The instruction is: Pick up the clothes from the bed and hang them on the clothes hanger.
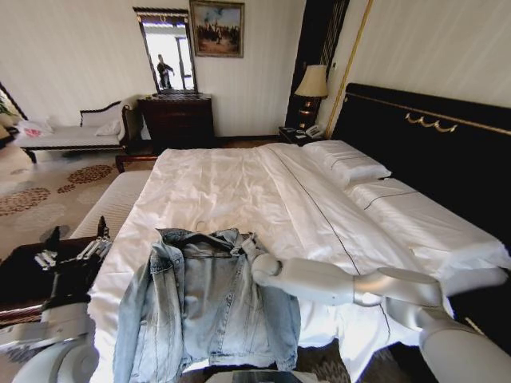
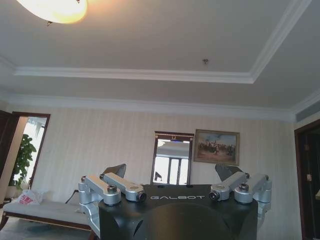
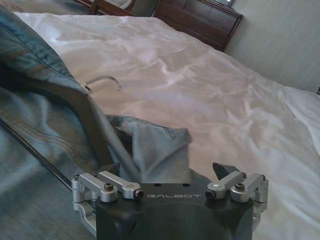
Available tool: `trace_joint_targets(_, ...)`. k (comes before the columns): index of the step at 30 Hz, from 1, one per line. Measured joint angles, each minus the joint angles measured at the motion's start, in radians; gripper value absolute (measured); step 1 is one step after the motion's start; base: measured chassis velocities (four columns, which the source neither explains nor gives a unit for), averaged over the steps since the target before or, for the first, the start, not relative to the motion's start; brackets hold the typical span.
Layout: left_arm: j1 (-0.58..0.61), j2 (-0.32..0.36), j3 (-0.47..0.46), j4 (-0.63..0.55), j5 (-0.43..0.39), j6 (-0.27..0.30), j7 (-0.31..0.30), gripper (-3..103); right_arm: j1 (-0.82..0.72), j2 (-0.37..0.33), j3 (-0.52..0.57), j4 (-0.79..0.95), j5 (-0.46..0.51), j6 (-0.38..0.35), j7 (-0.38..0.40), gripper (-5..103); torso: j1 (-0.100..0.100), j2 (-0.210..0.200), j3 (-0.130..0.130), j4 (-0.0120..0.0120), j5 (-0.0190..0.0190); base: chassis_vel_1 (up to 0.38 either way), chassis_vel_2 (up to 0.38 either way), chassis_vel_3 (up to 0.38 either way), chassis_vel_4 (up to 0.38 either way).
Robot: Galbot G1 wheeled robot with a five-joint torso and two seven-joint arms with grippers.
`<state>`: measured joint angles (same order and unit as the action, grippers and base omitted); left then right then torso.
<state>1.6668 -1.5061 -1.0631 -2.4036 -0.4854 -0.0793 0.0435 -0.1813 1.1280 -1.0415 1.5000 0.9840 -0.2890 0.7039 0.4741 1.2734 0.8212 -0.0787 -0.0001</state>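
Left gripper [image 2: 170,175] housing: the word "GALBOT" stood in pale capital letters on the black body, between the two finger mounts (the letters were thin but legible).
Right gripper [image 3: 167,172] housing: the same word "GALBOT" stood on its black body, in the same place.
Other surfaces: no further text, number or sign could be read.
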Motion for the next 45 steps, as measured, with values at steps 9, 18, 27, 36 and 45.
trace_joint_targets(9,-0.001,0.007,-0.023,0.01,-0.013,-0.002,0.0,100,-0.009,0.086,-0.035,-0.033,0.017,-0.036,0.108,100,0.0,0.0,0.0,-0.0001,-0.0001,0.0,0.0,0.0,0.0)
trace_joint_targets(18,-0.007,0.014,-0.03,0.022,-0.026,-0.006,-0.001,100,-0.015,0.173,-0.049,-0.078,0.079,-0.165,0.302,100,0.0,0.0,0.0,-0.0001,-0.0001,0.0,0.0,0.0,0.0)
trace_joint_targets(27,-0.008,0.027,-0.047,0.03,-0.044,-0.008,-0.002,100,-0.023,0.197,-0.048,-0.094,0.142,-0.214,0.379,98,0.0,0.0,0.0,-0.0002,0.0,0.0,0.0,0.0,0.0)
trace_joint_targets(36,-0.01,0.035,-0.05,0.033,-0.052,-0.009,-0.003,100,-0.018,0.188,-0.037,-0.097,0.152,-0.201,0.383,66,0.0,0.0,0.0,-0.0001,0.0001,0.0,0.0,0.0,0.0)
trace_joint_targets(45,-0.011,0.038,-0.051,0.033,-0.055,-0.009,-0.004,100,-0.009,0.15,-0.034,-0.082,0.156,-0.229,0.398,33,0.0,0.0,0.0,-0.0001,0.0001,0.0,0.0,0.0,0.0)
